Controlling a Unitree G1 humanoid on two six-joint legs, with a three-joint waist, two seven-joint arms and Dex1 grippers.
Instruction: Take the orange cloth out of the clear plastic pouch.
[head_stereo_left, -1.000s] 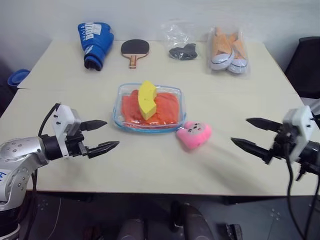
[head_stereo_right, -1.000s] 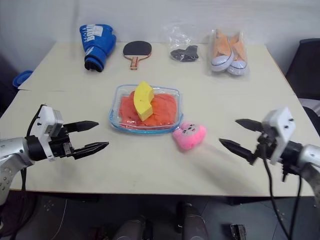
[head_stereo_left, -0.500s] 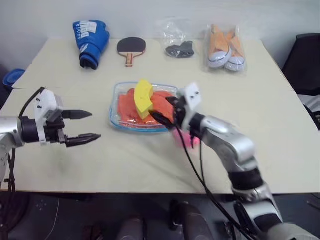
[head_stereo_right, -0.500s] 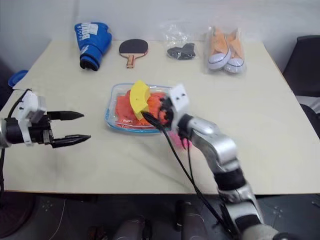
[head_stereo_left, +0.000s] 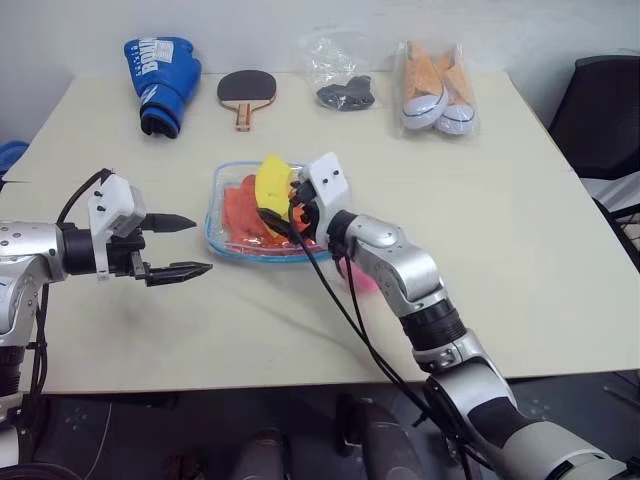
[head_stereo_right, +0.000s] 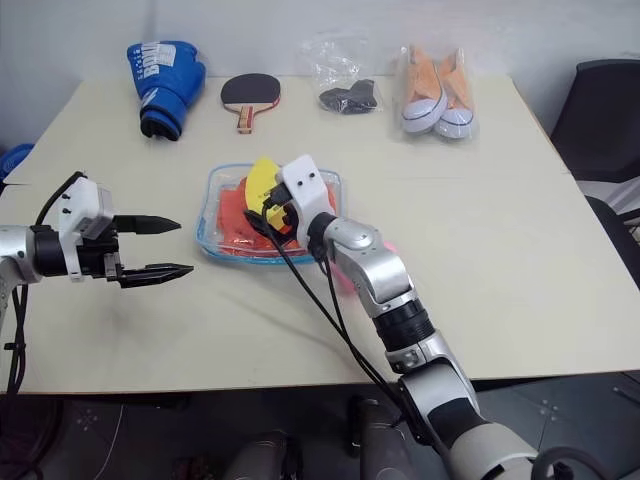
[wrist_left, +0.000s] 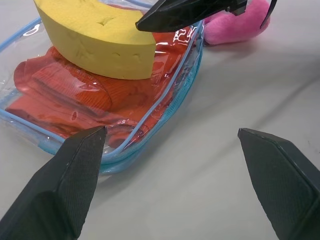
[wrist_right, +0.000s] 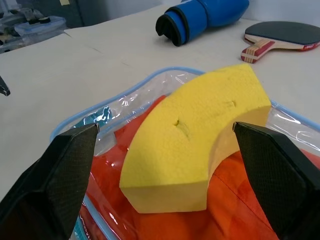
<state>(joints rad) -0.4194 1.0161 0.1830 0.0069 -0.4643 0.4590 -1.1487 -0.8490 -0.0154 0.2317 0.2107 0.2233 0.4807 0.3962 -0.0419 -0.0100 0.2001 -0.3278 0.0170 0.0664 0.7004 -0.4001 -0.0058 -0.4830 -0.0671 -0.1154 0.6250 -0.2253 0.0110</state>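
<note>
Swung across from the bench's right edge, my right pincer (wrist_right: 165, 165) now straddles, spread wide, the yellow foam wedge (wrist_right: 197, 135) lying on the clear blue-edged plastic pouch (head_stereo_left: 222, 235) mid-bench, with the orange-red cloth (wrist_left: 75, 90) inside. Left pincer (head_stereo_left: 180, 247) hovers released nearby. Next I judge: lift the wedge clear.

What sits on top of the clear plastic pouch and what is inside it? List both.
A yellow curved foam wedge rests on top of the clear plastic pouch with blue edging. Inside lies the folded orange cloth; the part under the wedge is covered.
</note>
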